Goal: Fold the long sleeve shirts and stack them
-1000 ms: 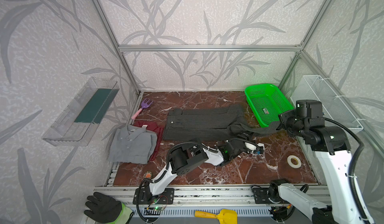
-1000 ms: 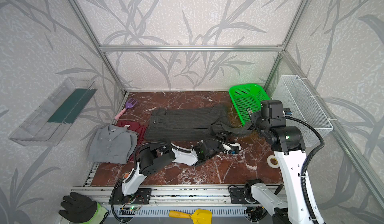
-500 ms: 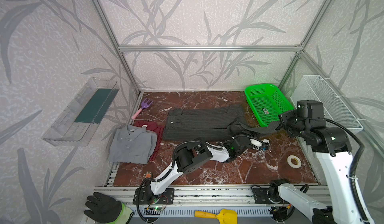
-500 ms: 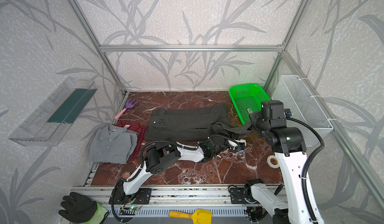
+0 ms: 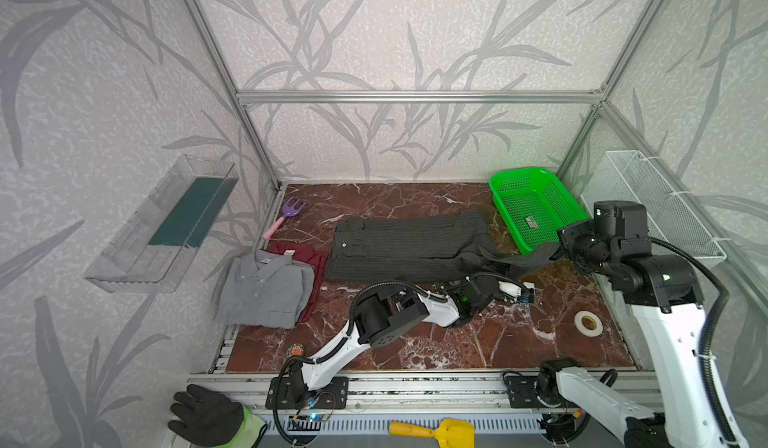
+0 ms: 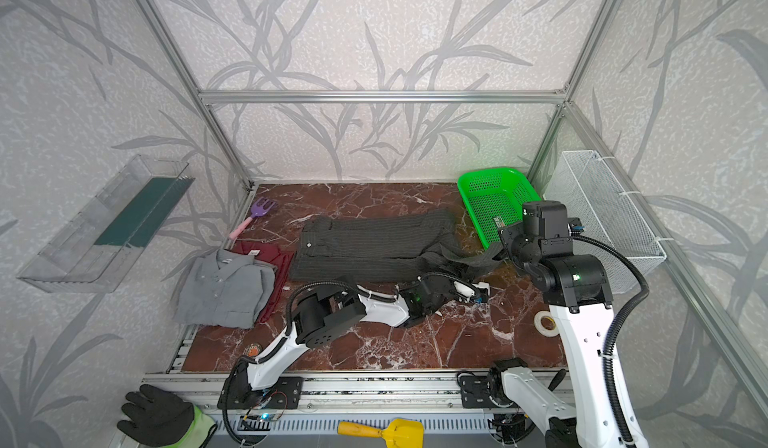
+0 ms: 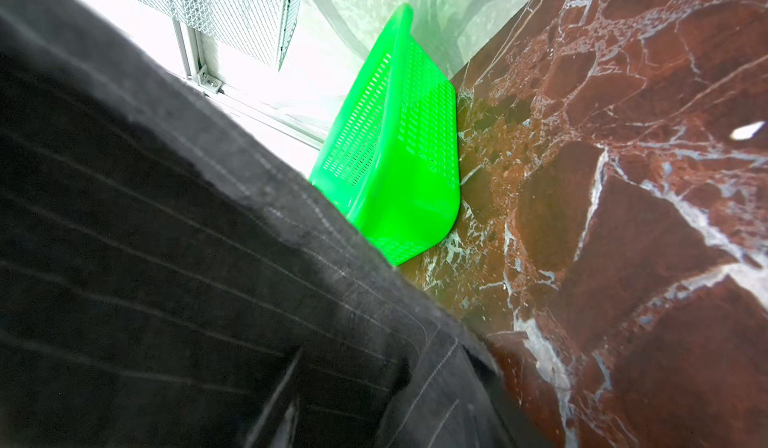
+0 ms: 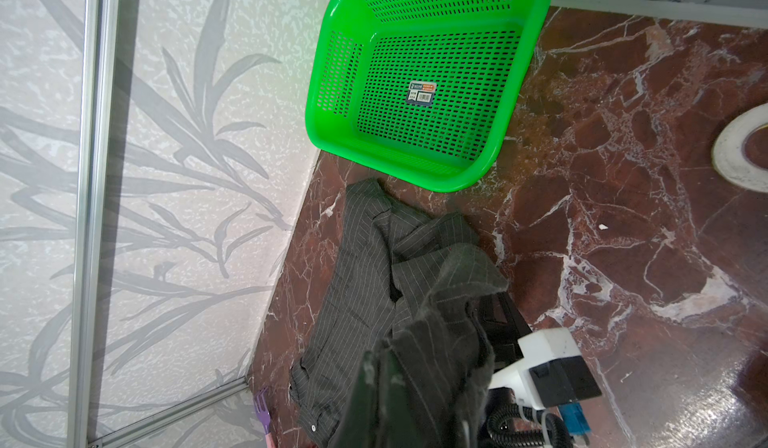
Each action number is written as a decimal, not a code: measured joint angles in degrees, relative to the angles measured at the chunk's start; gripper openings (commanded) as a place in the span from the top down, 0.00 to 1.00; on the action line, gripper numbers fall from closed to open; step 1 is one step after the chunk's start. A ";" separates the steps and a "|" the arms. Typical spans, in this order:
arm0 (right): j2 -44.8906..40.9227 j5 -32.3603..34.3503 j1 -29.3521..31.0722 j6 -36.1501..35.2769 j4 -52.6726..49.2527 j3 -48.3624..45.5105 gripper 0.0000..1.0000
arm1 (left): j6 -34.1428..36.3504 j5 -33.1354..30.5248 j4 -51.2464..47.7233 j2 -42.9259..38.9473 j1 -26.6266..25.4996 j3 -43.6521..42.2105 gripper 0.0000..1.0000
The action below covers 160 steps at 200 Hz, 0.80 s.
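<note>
**Operator:** Where does the work stand?

**Manual:** Read the table (image 5: 457, 342) as a clock face in a top view, with twelve at the far wall. The pinstriped shirt (image 5: 407, 246) lies flat at centre. Its sleeve (image 5: 525, 262) runs out toward three o'clock. There the right gripper (image 5: 562, 248) is clamped on the sleeve's end, just beside the green basket (image 5: 500, 184) at two o'clock. The grey shirt (image 5: 266, 288) lies folded at nine o'clock, on top of the dark red shirt (image 5: 311, 254).

**Operator:** And the left gripper?

**Manual:** The left gripper (image 5: 517, 291) sits low at four o'clock, beside the shirt's near edge. You cannot tell from the views whether its jaws are apart or closed on cloth.

**Operator:** What could go wrong?

**Manual:** Three faults are likely.
- If you pull the sleeve further outward, the shirt's body will probably slide and lose its flat lay.
- If you swing the sleeve toward twelve, it may catch the basket rim.
- If the left arm moves while bearing on cloth, it may bunch the hem.

Confirm the left grip before you move either arm.
</note>
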 measured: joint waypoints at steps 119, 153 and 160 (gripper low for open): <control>0.35 -0.04 -0.22 0.02 1.18 0.04 1.00 | 1.62 -3.19 6.10 -0.04 -2.58 -5.27 0.23; 0.31 -0.55 -0.22 0.02 1.27 0.04 1.00 | 2.40 -5.27 6.23 0.20 -2.54 -2.95 0.28; 0.28 -0.90 -0.22 0.04 1.29 0.04 1.00 | 2.60 -5.68 5.99 0.46 -2.36 -1.70 0.33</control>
